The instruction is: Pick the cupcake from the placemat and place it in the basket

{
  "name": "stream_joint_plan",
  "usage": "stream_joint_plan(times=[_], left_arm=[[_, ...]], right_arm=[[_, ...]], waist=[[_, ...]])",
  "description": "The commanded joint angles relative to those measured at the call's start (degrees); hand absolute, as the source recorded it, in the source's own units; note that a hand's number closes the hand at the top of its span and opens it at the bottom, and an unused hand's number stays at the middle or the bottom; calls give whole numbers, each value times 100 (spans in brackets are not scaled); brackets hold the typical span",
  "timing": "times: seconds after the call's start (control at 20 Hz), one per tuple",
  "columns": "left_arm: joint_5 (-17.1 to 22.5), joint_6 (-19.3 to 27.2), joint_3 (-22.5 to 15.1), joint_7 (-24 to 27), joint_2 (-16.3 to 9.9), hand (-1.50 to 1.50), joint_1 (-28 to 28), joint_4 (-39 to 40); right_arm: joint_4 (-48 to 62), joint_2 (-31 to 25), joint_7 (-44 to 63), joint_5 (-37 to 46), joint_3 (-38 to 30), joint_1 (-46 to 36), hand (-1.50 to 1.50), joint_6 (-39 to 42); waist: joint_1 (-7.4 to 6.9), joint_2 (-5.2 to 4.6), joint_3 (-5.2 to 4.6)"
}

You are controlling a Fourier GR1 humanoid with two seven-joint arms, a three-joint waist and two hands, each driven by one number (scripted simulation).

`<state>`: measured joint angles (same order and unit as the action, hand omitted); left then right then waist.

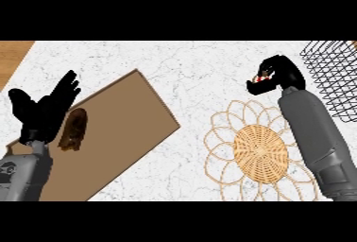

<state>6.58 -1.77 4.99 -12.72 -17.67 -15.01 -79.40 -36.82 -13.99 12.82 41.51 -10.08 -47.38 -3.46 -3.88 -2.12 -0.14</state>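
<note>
Two hands in view, w/ only the right one working: right hand (273,75) is curled round a small red-and-white item, prob. the cupcake (262,78), mostly hidden by the fingers, carried above the counter (188,61) between the woven placemat (259,151) and the wire basket (331,75). Judging by that spot, it's mid-transfer, approx. halfway; still needs to go right, over the basket rim, before letting go. Basket shows nothing inside as far as visible, though it's cut off by the view's edge. Placemat has nothing on it now. Left hand (43,109) rests w/ fingers spread, holding nothing, beside a dark brown object (73,129) lying on a wooden board (122,132) — can't tell what it is.
</note>
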Motion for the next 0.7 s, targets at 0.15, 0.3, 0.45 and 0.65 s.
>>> stream_joint_plan(times=[0.15, 0.3, 0.45, 0.65], left_arm=[[-10, -146, -145, 15, 30, 0, -200, 33], [-61, -158, -260, 5, 101, 0, -281, 52], [-136, -128, -332, -36, 113, 0, -290, -1], [-108, -50, -351, -111, 232, 0, -434, -23]], right_arm=[[-153, 435, 1799, 228, -732, -1263, 150, -2696], [85, 407, 2450, 951, -528, -1702, 150, -3638], [541, 266, 3197, 1623, -403, -2125, 150, -4199], [1103, -61, 4059, 2269, -371, -2774, 150, -4376]], waist=[[-397, -67, -6], [-472, -89, -29], [-528, -70, -32], [-519, -85, -33]])
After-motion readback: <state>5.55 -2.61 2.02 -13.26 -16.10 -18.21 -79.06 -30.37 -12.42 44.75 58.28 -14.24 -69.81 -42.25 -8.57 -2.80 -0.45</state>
